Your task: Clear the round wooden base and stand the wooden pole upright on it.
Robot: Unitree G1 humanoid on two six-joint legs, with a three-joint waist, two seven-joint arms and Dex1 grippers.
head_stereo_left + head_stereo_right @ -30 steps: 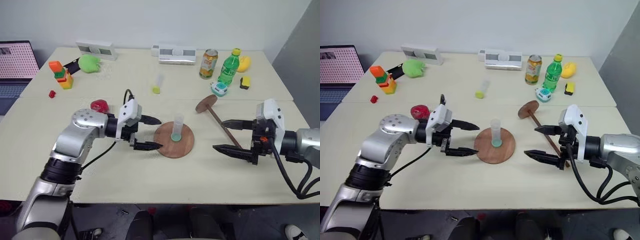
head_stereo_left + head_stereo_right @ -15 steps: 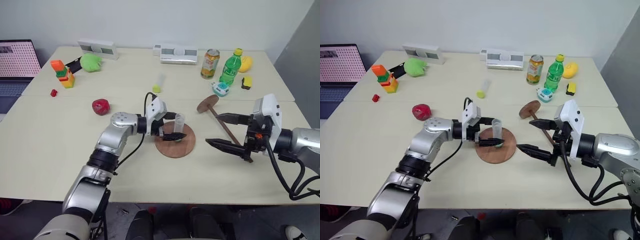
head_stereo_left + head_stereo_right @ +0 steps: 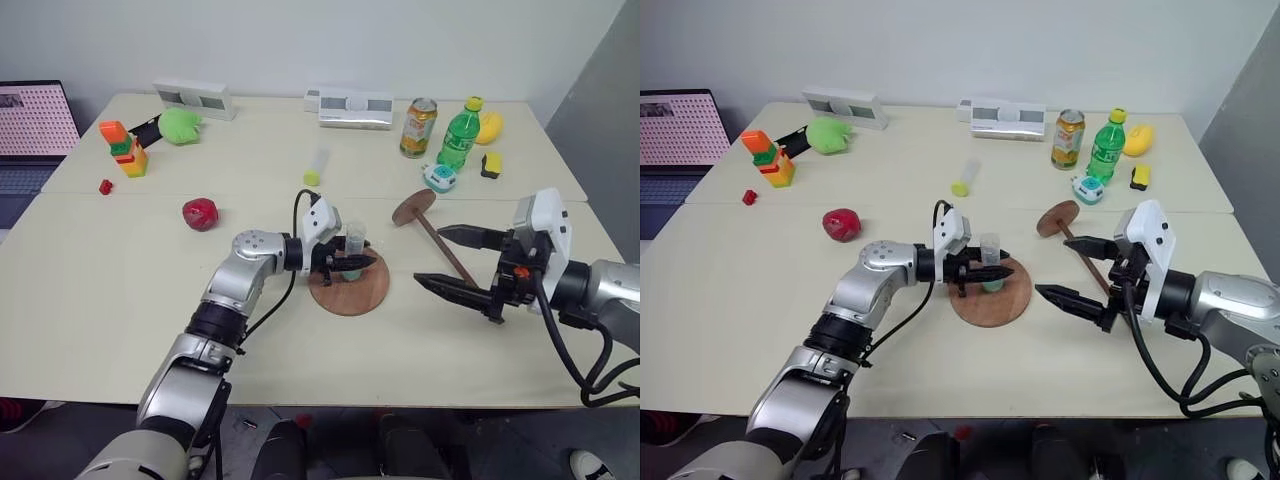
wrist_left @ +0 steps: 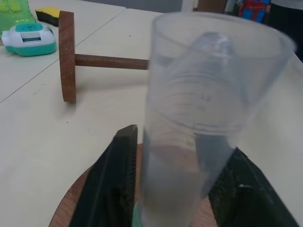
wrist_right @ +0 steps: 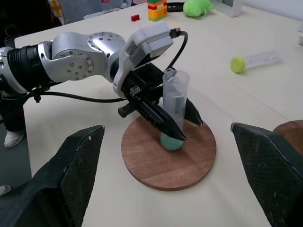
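While the clear plastic tube [image 3: 989, 262] stood upright on the round wooden base [image 3: 992, 303], the left gripper [image 3: 992, 272] was clamped around it. The right gripper [image 3: 1072, 270] hung spread wide and empty beside the wooden pole [image 3: 1080, 253] lying on the table [image 3: 790, 300].

Two clear plastic tubes: one with a green end [image 3: 353, 253] stands between the left pincer's [image 3: 352, 266] black fingers, one with a yellow end [image 3: 315, 169] lies well beyond it. One flat reddish-brown wooden disc [image 3: 350, 293] lies under that pincer, and one thin dark wooden rod with an end disc [image 3: 432, 231] beside the right pincer [image 3: 450, 258]. One drink can [image 3: 416, 127], one green plastic bottle [image 3: 458, 136] and one red fruit-shaped toy [image 3: 199, 213] lie farther off.
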